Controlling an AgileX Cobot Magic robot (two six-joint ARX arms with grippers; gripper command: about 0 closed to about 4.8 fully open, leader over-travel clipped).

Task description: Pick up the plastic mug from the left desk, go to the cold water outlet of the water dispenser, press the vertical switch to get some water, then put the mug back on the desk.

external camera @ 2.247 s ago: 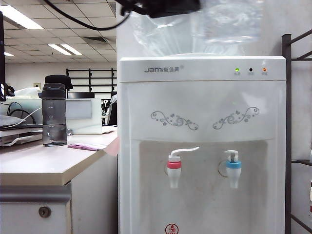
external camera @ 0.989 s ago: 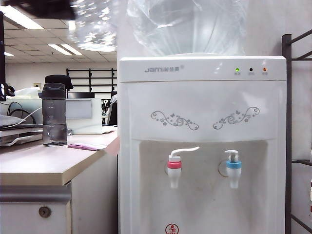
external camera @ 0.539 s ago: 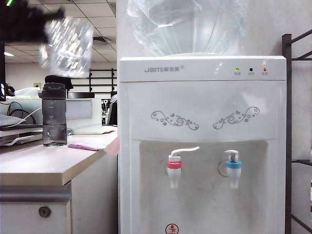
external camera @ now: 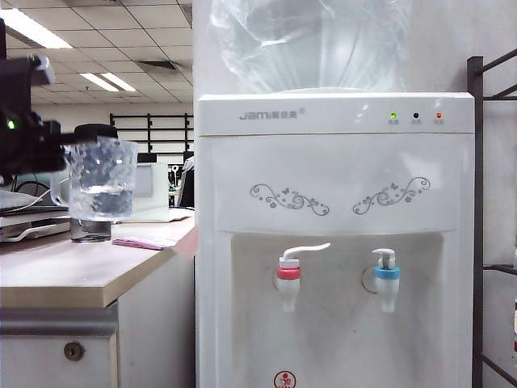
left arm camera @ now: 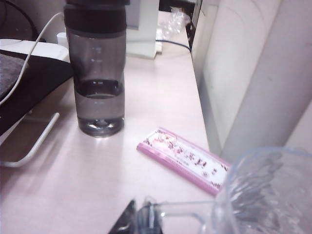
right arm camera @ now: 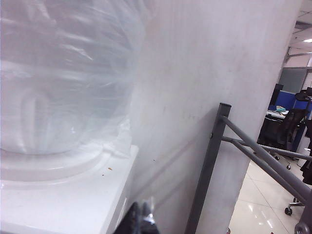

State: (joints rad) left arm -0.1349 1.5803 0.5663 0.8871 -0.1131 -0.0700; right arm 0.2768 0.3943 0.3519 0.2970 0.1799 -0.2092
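The left end effector [external camera: 58,139] hangs above the left desk [external camera: 73,271], clamped on the handle of the plastic mug [external camera: 100,178], which is upright in the air with water in its lower part. In the left wrist view the mug's rim [left arm camera: 265,195] fills the near corner and the end effector's dark tip [left arm camera: 130,222] meets the clear handle.

Below it, the cream tabletop carries a dark grey bottle [left arm camera: 96,68] standing upright beyond the mug, a pink patterned packet [left arm camera: 184,158] lying flat nearer to the mug, and a dark stand with a white cable off to the side. The water dispenser [external camera: 335,242] stands well to the side of the left end effector, its blue-collared cold water outlet [external camera: 386,279] on the far half.

The right end effector [right arm camera: 140,219] sits high beside the dispenser's clear water bottle [right arm camera: 58,73]; its tips look pressed together, holding nothing. A grey metal rack [right arm camera: 243,156] and office chairs lie past it, under ceiling light panels.
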